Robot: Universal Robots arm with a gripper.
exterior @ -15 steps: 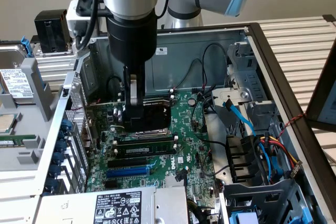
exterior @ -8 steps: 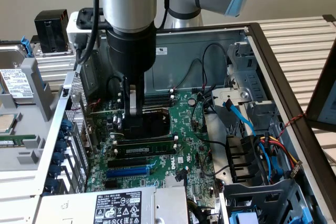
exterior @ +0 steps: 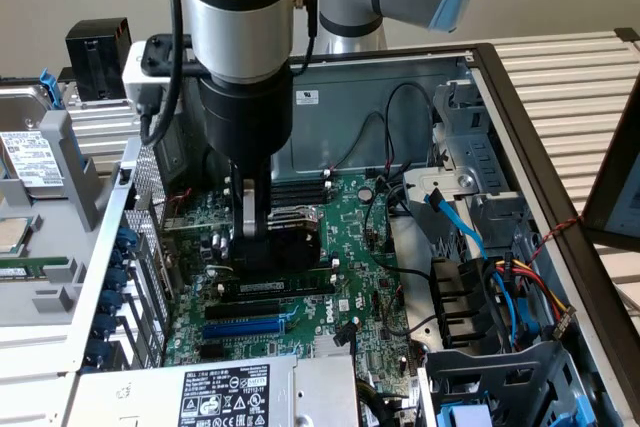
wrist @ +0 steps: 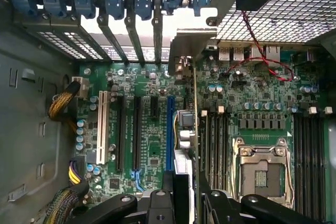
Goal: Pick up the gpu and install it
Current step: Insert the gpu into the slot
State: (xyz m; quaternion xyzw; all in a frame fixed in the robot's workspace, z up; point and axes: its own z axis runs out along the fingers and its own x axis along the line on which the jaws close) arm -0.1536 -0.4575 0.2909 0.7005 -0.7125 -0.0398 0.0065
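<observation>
One tool [wrist: 189, 190] clenched on one gpu [wrist: 190, 124], card edge-on over one motherboard [wrist: 152, 153], near one blue slot [wrist: 169, 129]; one white slot [wrist: 102, 124].

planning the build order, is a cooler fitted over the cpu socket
No, the cpu socket lies uncovered, its metal frame and open centre in plain sight in the wrist view.

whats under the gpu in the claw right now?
Under the black-shrouded green gpu card held in the claw: green motherboard, with long black expansion slots beside it. Whatever lies directly beneath the card's edge is covered, so seating can't be judged.
</observation>
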